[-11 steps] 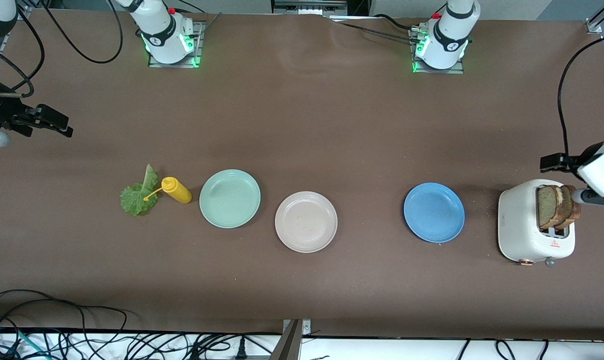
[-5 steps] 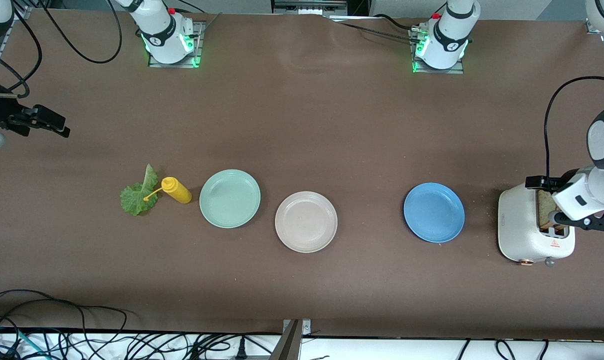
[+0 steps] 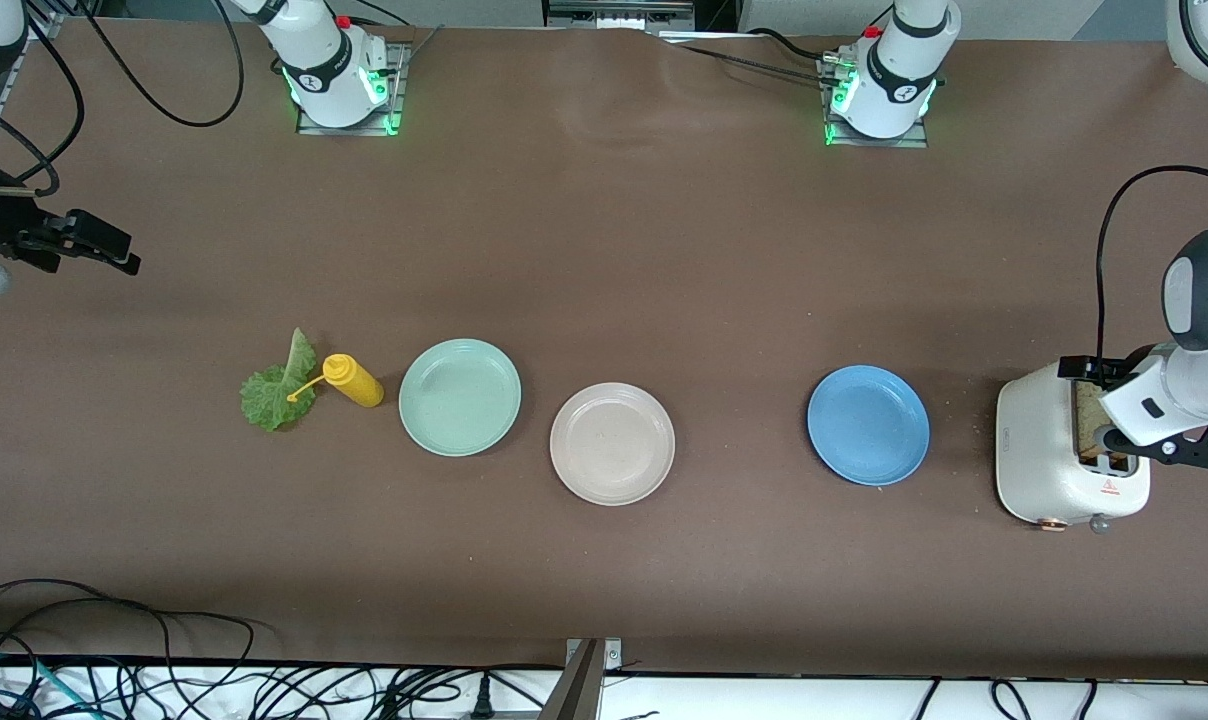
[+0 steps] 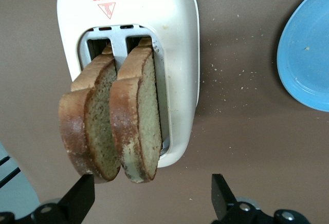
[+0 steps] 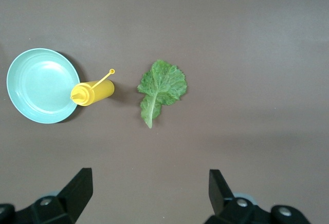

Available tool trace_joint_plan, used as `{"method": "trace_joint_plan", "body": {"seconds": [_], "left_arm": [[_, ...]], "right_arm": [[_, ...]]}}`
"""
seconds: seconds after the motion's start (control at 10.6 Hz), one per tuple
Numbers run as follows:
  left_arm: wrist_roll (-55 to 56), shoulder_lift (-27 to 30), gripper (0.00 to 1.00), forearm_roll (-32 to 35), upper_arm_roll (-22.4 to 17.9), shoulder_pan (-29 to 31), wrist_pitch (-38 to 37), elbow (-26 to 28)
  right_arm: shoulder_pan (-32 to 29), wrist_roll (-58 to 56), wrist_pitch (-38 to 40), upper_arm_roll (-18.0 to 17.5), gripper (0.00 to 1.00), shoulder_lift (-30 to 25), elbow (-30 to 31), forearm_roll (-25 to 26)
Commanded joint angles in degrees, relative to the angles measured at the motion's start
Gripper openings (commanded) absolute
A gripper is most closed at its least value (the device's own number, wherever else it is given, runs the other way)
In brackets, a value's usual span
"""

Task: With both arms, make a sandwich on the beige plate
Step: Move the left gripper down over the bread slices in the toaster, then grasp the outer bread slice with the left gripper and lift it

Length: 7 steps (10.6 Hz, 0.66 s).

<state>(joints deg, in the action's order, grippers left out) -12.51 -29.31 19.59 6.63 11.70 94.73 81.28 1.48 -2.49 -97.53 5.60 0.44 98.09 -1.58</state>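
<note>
A brown counter [image 3: 604, 250] carries a lettuce leaf [image 3: 276, 393], a yellow bottle [image 3: 354, 381], a mint plate [image 3: 460, 397], the beige plate [image 3: 612, 443], a blue plate [image 3: 868, 425] and a white toaster [image 3: 1049, 460]. The left gripper [image 3: 1114, 400] hangs over the toaster's slots. The right gripper [image 3: 99, 245] waits over the counter's edge at its own end.

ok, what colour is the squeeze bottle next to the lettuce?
Yellow, cap and nozzle included. The squeeze bottle shows best in the right wrist view, between the lettuce leaf and the mint-green plate.
</note>
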Motion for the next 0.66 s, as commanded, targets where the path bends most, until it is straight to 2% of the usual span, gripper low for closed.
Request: {"method": "trace_joint_plan", "body": {"seconds": [0.0, 0.57], "left_arm": [[-1.3, -0.7, 1.0, 1.2, 0.0, 0.2, 1.9, -0.7], [-0.6, -1.4, 0.97, 0.9, 0.2, -0.2, 4.0, -0.7]], "right_arm": [[-0.5, -0.8, 0.8, 0.4, 1.0, 0.1, -0.4, -1.1], [-0.5, -0.8, 0.9, 0.5, 1.0, 0.0, -0.4, -1.4]]}}
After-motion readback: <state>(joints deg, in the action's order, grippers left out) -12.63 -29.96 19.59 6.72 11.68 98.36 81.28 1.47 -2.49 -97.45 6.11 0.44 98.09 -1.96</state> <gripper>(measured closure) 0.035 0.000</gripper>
